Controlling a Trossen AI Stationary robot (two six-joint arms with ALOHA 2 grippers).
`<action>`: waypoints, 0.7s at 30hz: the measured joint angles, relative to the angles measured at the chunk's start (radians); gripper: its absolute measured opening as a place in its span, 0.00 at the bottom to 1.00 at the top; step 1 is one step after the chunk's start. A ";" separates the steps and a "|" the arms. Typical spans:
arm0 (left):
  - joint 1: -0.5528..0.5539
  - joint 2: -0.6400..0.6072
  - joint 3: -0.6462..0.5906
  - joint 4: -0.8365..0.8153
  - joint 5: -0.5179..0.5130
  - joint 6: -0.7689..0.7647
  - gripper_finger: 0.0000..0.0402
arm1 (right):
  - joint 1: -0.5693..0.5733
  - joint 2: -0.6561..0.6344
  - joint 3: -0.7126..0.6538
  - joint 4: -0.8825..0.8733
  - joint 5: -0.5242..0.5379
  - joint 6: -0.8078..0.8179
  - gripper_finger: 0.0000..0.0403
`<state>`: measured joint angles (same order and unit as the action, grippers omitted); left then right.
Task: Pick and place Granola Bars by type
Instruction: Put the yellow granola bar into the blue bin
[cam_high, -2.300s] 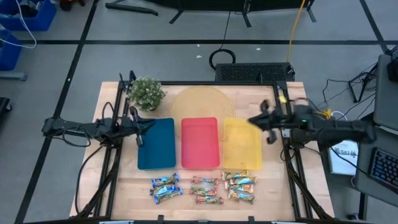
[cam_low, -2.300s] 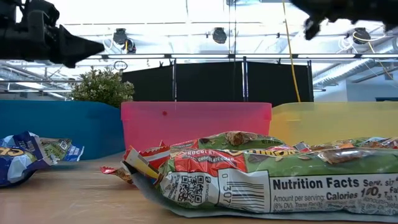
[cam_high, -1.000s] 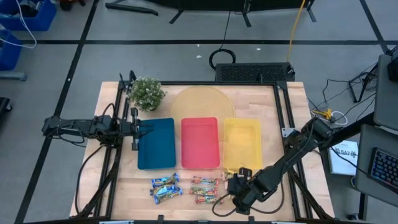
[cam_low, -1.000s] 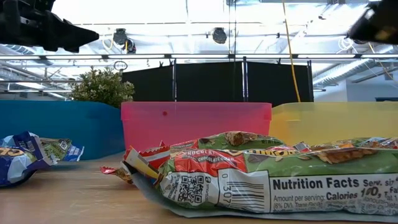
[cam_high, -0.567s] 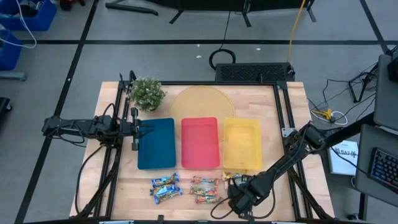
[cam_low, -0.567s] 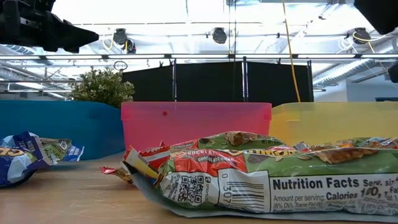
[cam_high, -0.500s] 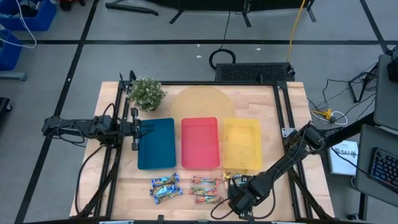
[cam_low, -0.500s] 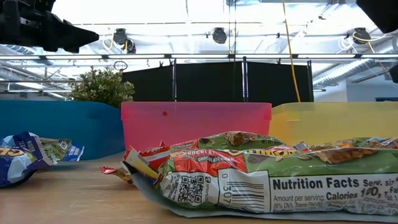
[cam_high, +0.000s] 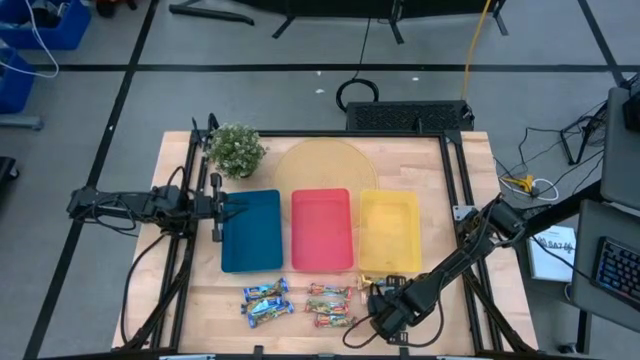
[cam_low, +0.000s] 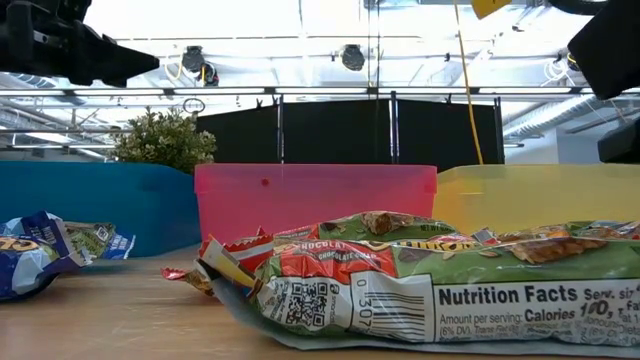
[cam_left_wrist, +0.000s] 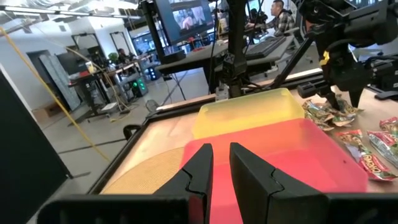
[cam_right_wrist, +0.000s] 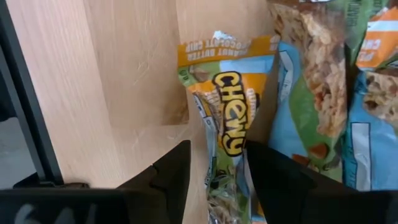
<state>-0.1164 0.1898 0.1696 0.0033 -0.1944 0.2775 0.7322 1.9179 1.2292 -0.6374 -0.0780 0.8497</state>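
Granola bars lie in three groups along the table's near edge: blue-white (cam_high: 265, 300), red-brown (cam_high: 328, 305) and orange-teal (cam_high: 372, 285). My right gripper (cam_high: 380, 298) points steeply down over the orange-teal group. It is open, its fingers on either side of one orange-teal bar (cam_right_wrist: 225, 134), which lies on the wood against its neighbours; I cannot tell whether they touch it. My left gripper (cam_high: 226, 204) waits level above the blue tray's (cam_high: 250, 235) left side, its fingers (cam_left_wrist: 199, 168) a narrow gap apart with nothing between them.
A red tray (cam_high: 321, 228) and a yellow tray (cam_high: 389, 232) lie to the right of the blue one. Behind them are a round wooden board (cam_high: 320, 162) and a potted plant (cam_high: 236, 148). Dark frame rails run along both table sides.
My right gripper has come down over the orange-teal bars at the table's near right and has tipped from level to steeply down. In the low view its dark body has sunk into the top right corner. The bars lie as before.
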 joint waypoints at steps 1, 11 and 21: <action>0.000 0.000 0.000 0.003 0.000 0.007 0.16 | 0.002 0.000 -0.005 0.005 0.002 0.000 0.39; 0.000 0.000 0.000 0.033 0.001 0.007 0.16 | 0.002 0.003 -0.014 0.026 0.023 0.015 0.36; 0.000 0.000 0.000 0.054 0.002 0.002 0.16 | -0.027 -0.021 -0.017 0.078 0.000 0.004 0.08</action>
<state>-0.1162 0.1898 0.1696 0.0570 -0.1928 0.2792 0.7055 1.8973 1.2123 -0.5595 -0.0782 0.8534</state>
